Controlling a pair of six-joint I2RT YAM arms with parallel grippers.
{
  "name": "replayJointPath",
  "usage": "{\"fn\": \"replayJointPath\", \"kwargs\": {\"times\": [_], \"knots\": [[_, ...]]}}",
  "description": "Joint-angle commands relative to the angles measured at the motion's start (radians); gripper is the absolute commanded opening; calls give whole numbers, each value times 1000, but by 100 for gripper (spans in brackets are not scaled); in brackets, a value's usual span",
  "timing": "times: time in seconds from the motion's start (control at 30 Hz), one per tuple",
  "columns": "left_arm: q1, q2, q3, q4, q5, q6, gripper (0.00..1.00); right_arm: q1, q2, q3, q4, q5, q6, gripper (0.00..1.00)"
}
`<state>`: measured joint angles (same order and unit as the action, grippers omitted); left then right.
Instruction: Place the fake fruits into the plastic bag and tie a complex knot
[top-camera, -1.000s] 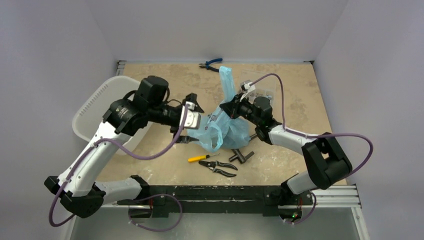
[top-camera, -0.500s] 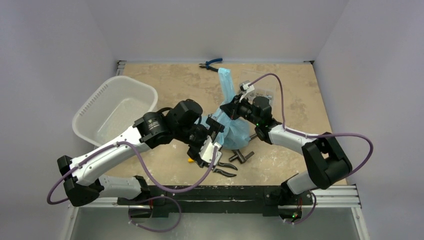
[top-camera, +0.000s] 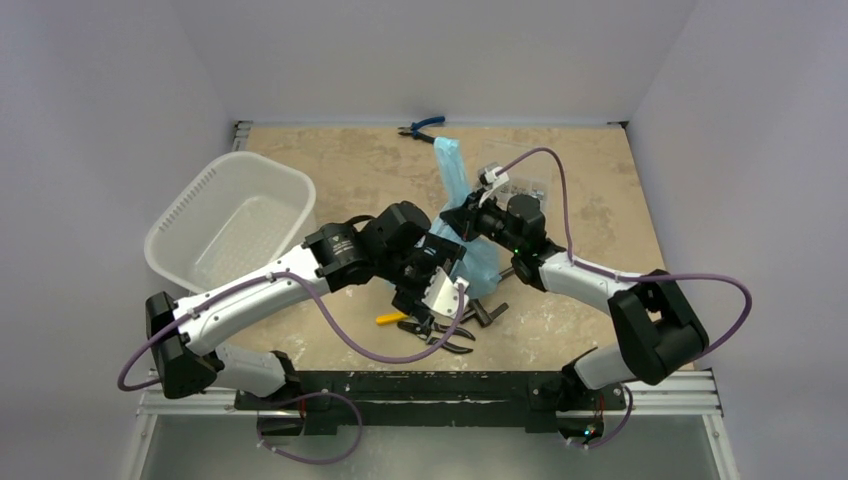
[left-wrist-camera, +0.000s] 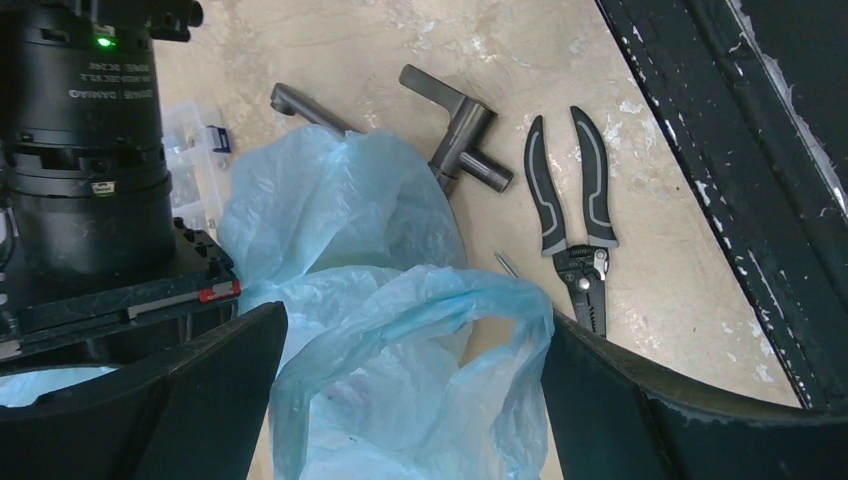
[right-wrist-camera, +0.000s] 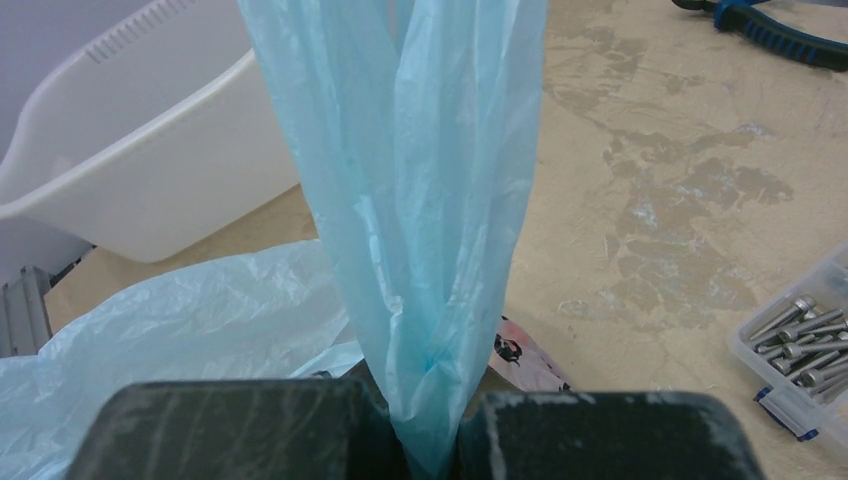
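Closest to the arm bases, black-handled pliers (left-wrist-camera: 572, 220) and a dark metal handle (left-wrist-camera: 455, 125) lie on the mottled beige table (top-camera: 580, 180). Just beyond them sits the plastic bag (top-camera: 480, 262), at the middle of the table.

The bag is thin, crinkly, translucent light-blue film, and its body is slumped in soft folds. The left gripper (top-camera: 437, 292) hangs over it with its fingers (left-wrist-camera: 180, 400) spread wide and holding nothing. In the left wrist view the bag (left-wrist-camera: 400, 330) fills the gap between them, and a looped fold arches from one fingertip towards the other. Whether the film touches either finger cannot be told.

Farther back, the right gripper (top-camera: 462, 218) is clenched on a gathered part of the bag. From its pressed-together fingers (right-wrist-camera: 600, 435) a strip of bag film (right-wrist-camera: 420, 200) comes out pinched narrow, then widens in long pleats. A scrap of pink and dark print shows beside the fingers.

A white tub (top-camera: 230, 225) stands to the left, and a clear box of bolts (right-wrist-camera: 800, 350) lies to the right.
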<state>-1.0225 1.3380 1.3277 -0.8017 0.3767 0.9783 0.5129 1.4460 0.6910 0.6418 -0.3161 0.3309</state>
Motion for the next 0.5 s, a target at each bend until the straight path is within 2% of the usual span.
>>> {"fn": "replayJointPath", "kwargs": {"times": [0.0, 0.07, 0.17, 0.33, 0.47], "knots": [[10, 14, 14, -66, 20, -3, 77, 6, -35, -14, -4, -12, -57, 0], [26, -4, 47, -112, 67, -33, 46, 7, -38, -14, -17, -3, -83, 0], [72, -43, 107, -100, 115, -134, 2, 10, -30, -1, -51, 26, -151, 0], [222, -120, 143, -19, 255, -221, 0, 11, 18, 65, -164, 138, -277, 0], [280, -224, 67, 74, 259, -199, 0, 12, 52, 113, -236, 220, -368, 0]]}}
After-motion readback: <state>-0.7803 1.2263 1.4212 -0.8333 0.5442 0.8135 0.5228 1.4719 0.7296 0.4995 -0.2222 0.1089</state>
